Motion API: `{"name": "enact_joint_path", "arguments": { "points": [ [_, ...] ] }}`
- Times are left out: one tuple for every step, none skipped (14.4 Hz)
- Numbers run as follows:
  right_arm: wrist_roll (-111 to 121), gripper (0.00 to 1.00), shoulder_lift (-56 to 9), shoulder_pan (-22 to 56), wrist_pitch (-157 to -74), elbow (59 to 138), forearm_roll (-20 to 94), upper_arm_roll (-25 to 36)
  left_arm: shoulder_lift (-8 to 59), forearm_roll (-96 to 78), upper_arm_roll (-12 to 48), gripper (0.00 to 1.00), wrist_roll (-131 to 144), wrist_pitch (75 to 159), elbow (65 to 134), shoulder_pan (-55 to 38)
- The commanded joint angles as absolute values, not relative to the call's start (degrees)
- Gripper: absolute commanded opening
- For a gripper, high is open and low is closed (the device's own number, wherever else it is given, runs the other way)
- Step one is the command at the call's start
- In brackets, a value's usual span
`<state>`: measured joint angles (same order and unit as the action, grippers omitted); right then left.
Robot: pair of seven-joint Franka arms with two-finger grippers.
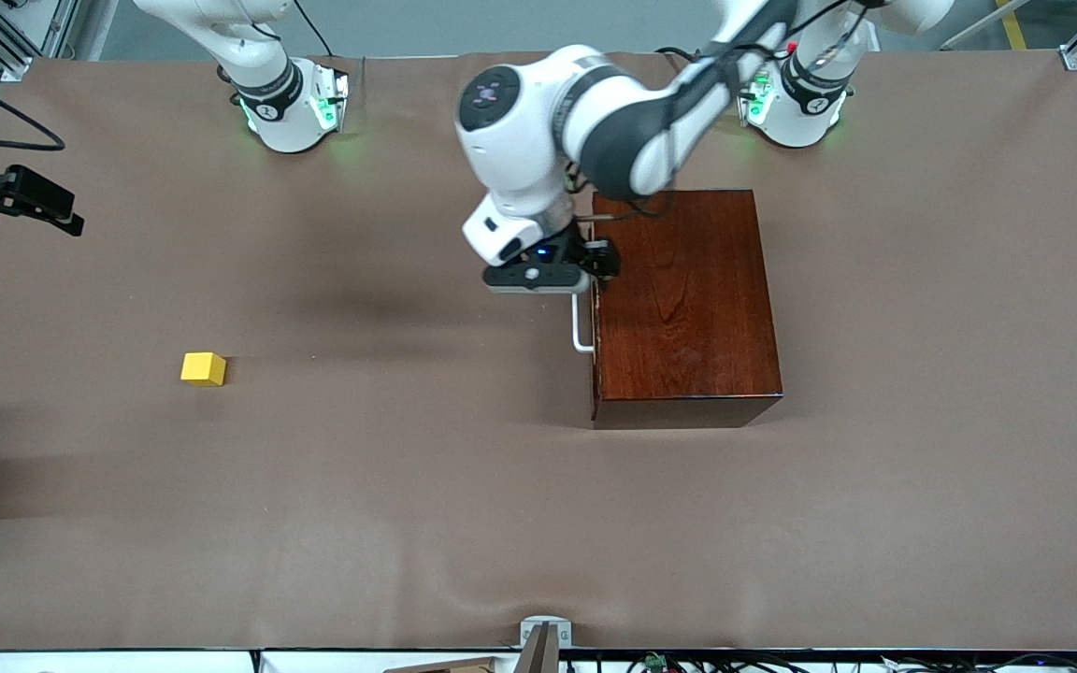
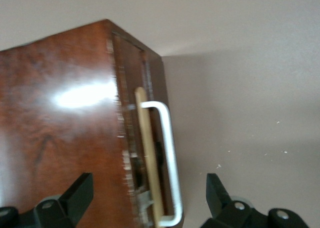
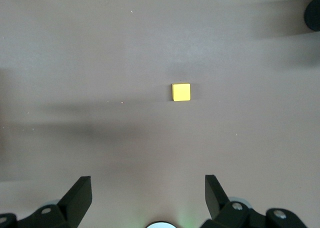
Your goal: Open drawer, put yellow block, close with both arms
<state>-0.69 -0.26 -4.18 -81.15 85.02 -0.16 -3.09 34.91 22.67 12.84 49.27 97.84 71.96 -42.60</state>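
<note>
Brown counter [image 1: 408,523]: left tool [image 1: 595,271] apart, above and short of the shut drawer's [image 2: 145,153] handle [image 1: 580,327]. Right tool [image 3: 147,198] apart, high over the block [image 1: 203,368], which sits toward the right arm's end.

Both arms [image 1: 585,103] were glossy white shells with black joint sections, rising from round white bases [image 1: 291,112] lit green at the collar. Black cables ran along the left arm's upper links. Its wrist carried a grey camera bar with a small blue light; each gripper's fingers [image 2: 75,198] were matt black
</note>
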Motion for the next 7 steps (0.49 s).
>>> {"name": "enact_joint_path", "arguments": {
  "points": [
    [-0.62, 1.00, -1.05, -5.01, -81.04, 84.29, -0.17, -3.52, 38.93, 23.82, 9.76, 1.00, 51.67, 98.78, 67.76, -46.14],
    [-0.70, 1.00, -1.32, -4.57, -81.04, 84.29, -0.44, -3.52, 39.46, 23.91, 9.67, 1.00, 52.55, 98.96, 67.76, -46.14],
    [-0.70, 1.00, -1.32, -4.66, -81.04, 84.29, -0.44, -3.52, 39.90, 23.82, 9.75, 1.00, 52.99, 98.96, 67.85, -46.23],
    [-0.62, 1.00, -1.32, -5.01, -81.04, 84.29, -0.35, -3.60, 40.25, 23.82, 9.76, 1.00, 53.61, 98.96, 68.20, -46.23],
    [-0.62, 1.00, -1.41, -5.01, -81.12, 84.29, -0.35, -3.52, 40.95, 23.73, 9.84, 1.00, 54.48, 98.96, 68.20, -46.32],
    [-0.62, 1.00, -1.58, -4.75, -81.21, 84.29, -0.53, -3.52, 41.91, 23.73, 9.93, 1.00, 55.88, 98.96, 68.20, -46.41],
    [-0.70, 1.00, -2.02, -4.31, -81.47, 84.29, -0.53, -3.60, 42.62, 23.82, 9.93, 1.00, 57.03, 98.96, 68.20, -46.67]
  ]
}}
